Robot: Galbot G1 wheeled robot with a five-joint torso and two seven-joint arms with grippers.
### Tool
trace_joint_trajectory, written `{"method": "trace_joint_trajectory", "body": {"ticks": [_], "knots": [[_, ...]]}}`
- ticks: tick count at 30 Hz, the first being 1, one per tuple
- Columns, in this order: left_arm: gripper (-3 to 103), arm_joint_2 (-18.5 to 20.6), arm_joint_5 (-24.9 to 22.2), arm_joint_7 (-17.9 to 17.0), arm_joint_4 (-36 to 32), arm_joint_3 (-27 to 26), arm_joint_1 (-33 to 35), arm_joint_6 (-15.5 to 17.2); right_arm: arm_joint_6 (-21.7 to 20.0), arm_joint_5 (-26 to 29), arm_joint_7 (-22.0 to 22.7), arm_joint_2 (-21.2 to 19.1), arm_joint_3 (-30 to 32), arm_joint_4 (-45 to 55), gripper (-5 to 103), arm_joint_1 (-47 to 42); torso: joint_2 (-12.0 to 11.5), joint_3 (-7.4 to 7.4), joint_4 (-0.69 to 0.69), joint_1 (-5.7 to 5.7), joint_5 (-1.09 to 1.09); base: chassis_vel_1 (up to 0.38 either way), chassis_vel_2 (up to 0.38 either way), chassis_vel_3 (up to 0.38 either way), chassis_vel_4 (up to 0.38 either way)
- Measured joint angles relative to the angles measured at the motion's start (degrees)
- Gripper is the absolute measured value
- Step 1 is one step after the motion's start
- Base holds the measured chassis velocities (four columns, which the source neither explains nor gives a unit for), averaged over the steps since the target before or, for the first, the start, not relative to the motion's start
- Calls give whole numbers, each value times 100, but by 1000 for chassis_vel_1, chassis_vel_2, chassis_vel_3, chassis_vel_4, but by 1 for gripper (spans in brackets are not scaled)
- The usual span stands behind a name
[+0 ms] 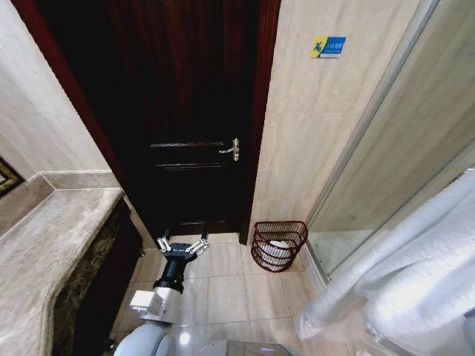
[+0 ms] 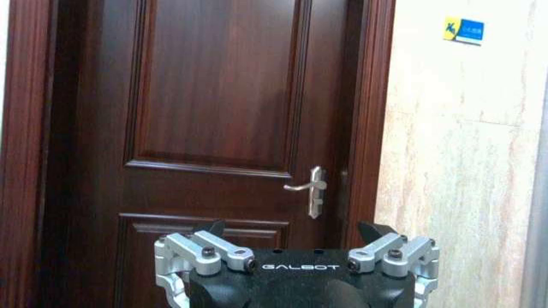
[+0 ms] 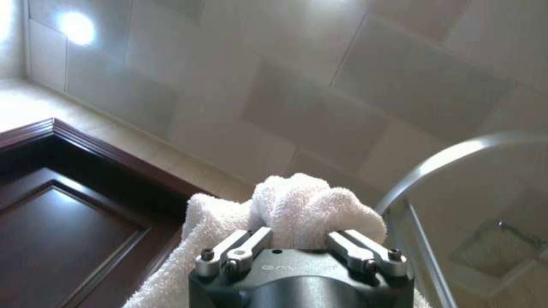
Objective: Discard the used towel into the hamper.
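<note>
The left tool (image 1: 182, 243) hangs low over the tiled floor (image 1: 230, 293) in front of the dark wooden door (image 1: 185, 111), its fingers spread wide and holding nothing. From the left wrist view, that released tool (image 2: 296, 239) points straight at the door (image 2: 214, 109), level with the panel just below the silver door handle (image 2: 312, 188).

The right tool (image 3: 299, 247) is raised and points up toward the tiled ceiling, clenched on a bunched fold of the white towel (image 3: 296, 205). In the head view the towel (image 1: 401, 274) drapes in a long white mass on the robot's right side, beside the glass shower wall (image 1: 393, 156).

The hamper (image 1: 279, 245) stands on the floor against the beige wall, just right of the door frame, between the door and the shower. Something pale lies inside it. It is well apart from both tools.
</note>
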Motion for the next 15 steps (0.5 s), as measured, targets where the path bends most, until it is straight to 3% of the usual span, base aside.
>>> {"method": "trace_joint_trajectory", "body": {"ticks": [6,15], "knots": [[100,0,0,0,0,0,0,0,-76,-20,-5,-16,-23,-69,11,19,-2,0,0,2,0,-94,83,102,-79],[100,0,0,0,0,0,0,0,-576,163,-160,-474,-265,-438,11,443,-1,-2,0,-4,0,-59,53,65,-60]]}}
